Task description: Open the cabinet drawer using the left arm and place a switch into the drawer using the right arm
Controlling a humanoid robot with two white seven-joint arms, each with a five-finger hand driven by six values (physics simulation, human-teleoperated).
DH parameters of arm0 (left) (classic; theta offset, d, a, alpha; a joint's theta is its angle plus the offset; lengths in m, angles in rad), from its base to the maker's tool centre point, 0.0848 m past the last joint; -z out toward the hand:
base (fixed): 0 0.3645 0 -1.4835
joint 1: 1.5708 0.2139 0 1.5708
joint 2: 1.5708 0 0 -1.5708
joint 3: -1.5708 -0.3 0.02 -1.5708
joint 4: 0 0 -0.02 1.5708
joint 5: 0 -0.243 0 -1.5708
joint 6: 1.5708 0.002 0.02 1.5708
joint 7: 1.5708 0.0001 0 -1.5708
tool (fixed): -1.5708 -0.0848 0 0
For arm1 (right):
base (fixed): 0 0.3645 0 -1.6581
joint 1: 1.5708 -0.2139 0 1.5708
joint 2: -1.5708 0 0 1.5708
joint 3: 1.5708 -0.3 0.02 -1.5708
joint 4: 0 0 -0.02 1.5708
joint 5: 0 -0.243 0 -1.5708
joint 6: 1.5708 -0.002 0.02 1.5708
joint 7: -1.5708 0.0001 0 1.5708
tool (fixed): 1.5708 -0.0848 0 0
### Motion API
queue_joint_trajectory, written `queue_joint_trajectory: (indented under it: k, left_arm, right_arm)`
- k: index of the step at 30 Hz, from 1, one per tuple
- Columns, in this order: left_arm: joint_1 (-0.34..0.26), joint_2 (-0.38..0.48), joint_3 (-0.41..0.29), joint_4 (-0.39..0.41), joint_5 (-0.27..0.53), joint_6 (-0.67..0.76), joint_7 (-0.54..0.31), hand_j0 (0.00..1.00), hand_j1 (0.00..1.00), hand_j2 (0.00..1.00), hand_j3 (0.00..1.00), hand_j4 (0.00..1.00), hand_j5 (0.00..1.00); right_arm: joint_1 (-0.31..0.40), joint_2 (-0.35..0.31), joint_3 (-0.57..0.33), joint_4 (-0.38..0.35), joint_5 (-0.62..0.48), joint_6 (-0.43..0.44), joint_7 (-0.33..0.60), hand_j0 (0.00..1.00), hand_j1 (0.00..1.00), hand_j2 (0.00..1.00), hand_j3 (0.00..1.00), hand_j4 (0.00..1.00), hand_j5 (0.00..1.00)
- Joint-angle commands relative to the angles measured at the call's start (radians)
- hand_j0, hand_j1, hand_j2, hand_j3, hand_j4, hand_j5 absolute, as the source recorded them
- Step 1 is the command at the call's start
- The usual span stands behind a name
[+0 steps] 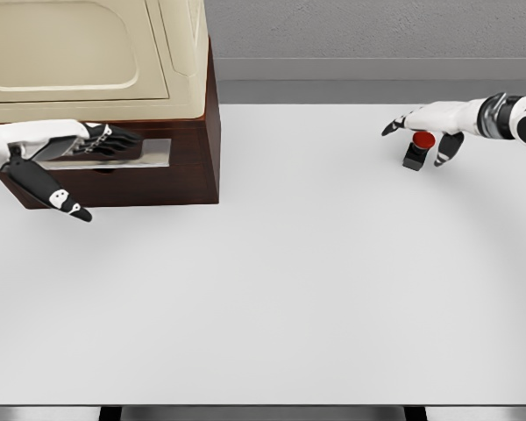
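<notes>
a: progress report, please. where does the job stand?

b: early. the cabinet [171,167], dark brown wood at the table's far left, has its drawer [114,153] looking shut or nearly so; its dark brown front sits about flush with the cabinet face. the left hand [88,145] lies across that front, fingers laid along it near the handle. whether they actually grip anything cannot be told from this view. its thumb points down and out toward the table.

a: and the switch?

b: the switch [418,149], a black block with a red button on top, stands on the white table [289,289] at the far right, well apart from the cabinet. the right hand [430,132] hovers just above it, fingers spread and relaxed, holding nothing. one finger hangs beside the switch, but no grasp has closed.

a: what else is there?

b: a cream appliance [88,57] sits on top of the cabinet.

a: so what is left?

b: nearly everything, by my judgement: the drawer pulled open, the switch grasped, carried across the table, and set inside.
</notes>
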Motion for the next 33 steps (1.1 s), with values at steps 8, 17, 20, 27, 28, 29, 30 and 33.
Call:
queue_joint_trajectory:
  k: [8, 17, 20, 27, 28, 29, 30, 33]
  left_arm:
    - [0.017, 0.003, 0.003, -0.002, 0.001, 0.000, 0.000, 1.00, 1.00, 1.00, 1.00, 1.00, 1.00]
    - [0.040, 0.017, 0.003, -0.002, 0.007, 0.000, 0.000, 1.00, 1.00, 1.00, 1.00, 1.00, 1.00]
    - [0.054, 0.019, 0.003, -0.002, 0.010, 0.000, 0.000, 1.00, 1.00, 1.00, 1.00, 1.00, 1.00]
    - [0.071, 0.062, 0.001, -0.003, 0.039, -0.002, 0.000, 1.00, 1.00, 1.00, 1.00, 1.00, 1.00]
    - [0.078, 0.066, 0.003, -0.003, 0.042, -0.002, 0.000, 1.00, 1.00, 1.00, 1.00, 1.00, 1.00]
    - [0.080, 0.074, 0.001, -0.003, 0.044, -0.002, 0.000, 1.00, 1.00, 1.00, 1.00, 1.00, 1.00]
    - [0.081, 0.080, 0.000, -0.003, 0.052, -0.002, 0.000, 1.00, 1.00, 1.00, 1.00, 1.00, 1.00]
    - [0.090, 0.088, 0.000, -0.003, 0.075, 0.000, 0.000, 1.00, 1.00, 1.00, 1.00, 1.00, 1.00]
  right_arm:
    - [0.003, 0.006, 0.001, 0.016, -0.003, -0.002, 0.000, 0.81, 0.81, 0.81, 0.81, 0.81, 0.81]
    - [0.005, 0.003, -0.002, 0.024, -0.003, -0.001, 0.000, 0.72, 0.72, 0.72, 0.72, 0.72, 0.72]
    - [0.005, 0.003, -0.005, 0.025, -0.003, -0.001, 0.000, 0.69, 0.69, 0.69, 0.69, 0.69, 0.69]
    - [0.005, 0.001, -0.005, 0.028, -0.003, -0.001, 0.000, 0.62, 0.62, 0.62, 0.62, 0.62, 0.62]
    - [0.005, 0.001, -0.005, 0.028, -0.003, -0.001, 0.000, 0.61, 0.61, 0.61, 0.61, 0.61, 0.61]
    - [0.005, 0.001, -0.005, 0.030, -0.003, -0.002, 0.000, 0.59, 0.59, 0.59, 0.59, 0.59, 0.59]
    - [0.005, 0.001, -0.005, 0.030, -0.003, -0.001, 0.000, 0.59, 0.59, 0.59, 0.59, 0.59, 0.59]
    - [0.005, 0.001, -0.005, 0.030, -0.001, -0.002, 0.000, 0.53, 0.53, 0.53, 0.53, 0.53, 0.53]
